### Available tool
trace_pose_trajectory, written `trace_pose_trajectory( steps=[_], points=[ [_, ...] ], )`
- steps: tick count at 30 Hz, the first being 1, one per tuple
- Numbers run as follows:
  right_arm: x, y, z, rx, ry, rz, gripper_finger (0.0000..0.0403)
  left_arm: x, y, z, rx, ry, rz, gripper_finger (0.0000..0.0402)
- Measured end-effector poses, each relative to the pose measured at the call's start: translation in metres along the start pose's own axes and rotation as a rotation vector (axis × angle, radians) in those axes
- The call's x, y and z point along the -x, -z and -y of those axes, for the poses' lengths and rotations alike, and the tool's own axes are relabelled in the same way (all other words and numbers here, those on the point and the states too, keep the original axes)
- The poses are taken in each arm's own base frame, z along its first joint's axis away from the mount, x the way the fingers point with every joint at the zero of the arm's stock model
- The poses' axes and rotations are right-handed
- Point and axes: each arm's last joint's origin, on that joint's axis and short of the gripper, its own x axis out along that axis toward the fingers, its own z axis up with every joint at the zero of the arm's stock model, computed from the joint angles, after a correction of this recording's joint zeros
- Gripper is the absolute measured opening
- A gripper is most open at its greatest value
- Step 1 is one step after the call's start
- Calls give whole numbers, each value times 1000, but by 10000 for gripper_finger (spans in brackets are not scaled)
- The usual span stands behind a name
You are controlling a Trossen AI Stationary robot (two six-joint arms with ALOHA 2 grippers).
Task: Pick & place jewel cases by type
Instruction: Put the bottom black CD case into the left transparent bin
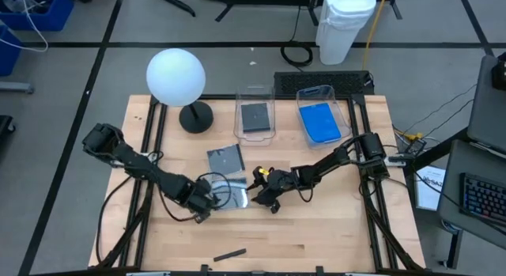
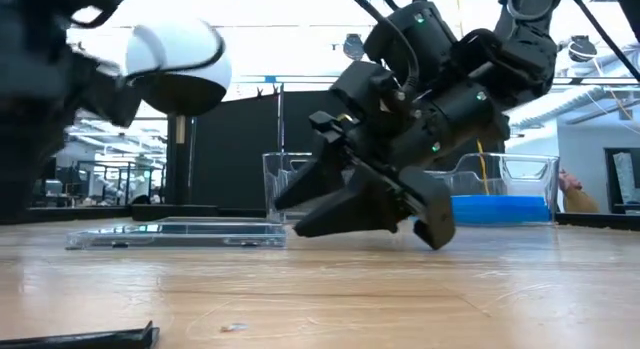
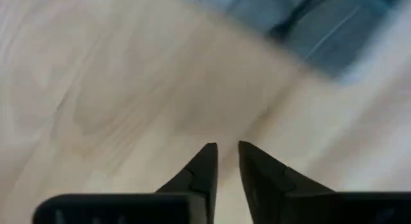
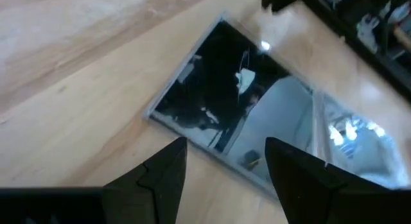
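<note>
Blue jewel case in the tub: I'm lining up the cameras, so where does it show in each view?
High view: the blue jewel case lies in the right-hand clear tub, near the table's far edge.
Low view: a blue band right of centre, inside that tub, behind the dark arm.
Left wrist view: not in it.
Right wrist view: not in it.
Shared landmark: the white globe lamp, upper left in the high and low views.

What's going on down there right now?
Left gripper jaws nearly closed, empty over bare wood. Right gripper jaws open above a dark jewel case lying flat. Nothing blocking.
</note>
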Motion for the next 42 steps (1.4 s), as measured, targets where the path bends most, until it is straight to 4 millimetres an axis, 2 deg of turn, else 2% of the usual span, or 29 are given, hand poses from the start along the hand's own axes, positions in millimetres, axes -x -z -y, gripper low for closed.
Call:
trace_pose_trajectory(
  steps=[6,11,13,19,24,26,29,33,38,42],
  points=[
    [-2,0,1,110,2,-30,203,-26,11,-26,168,-68,-14,133],
    [0,15,-4,167,-18,-215,203,-32,6,-29,236,-22,81,174],
    [1,19,-5,106,1,-280,203,-31,-1,-26,210,-22,153,180],
    [13,18,-6,-177,-35,-351,203,-28,-11,-9,21,95,237,169],
    [18,9,-6,-429,-183,-391,203,-31,-19,-11,-3,94,227,150],
    [16,8,-8,-480,-248,-408,203,-31,-23,-13,-4,98,230,145],
    [14,4,-7,-496,-264,-356,203,-32,-30,-13,-21,107,268,143],
    [8,-6,0,-497,-205,-216,203,-38,-38,-12,-58,103,294,144],
    [6,-17,2,-473,-155,-85,203,-46,-40,-13,-77,61,298,141],
    [11,-26,3,-421,-134,-56,203,-46,-40,-13,-75,48,318,140]
  ],
)
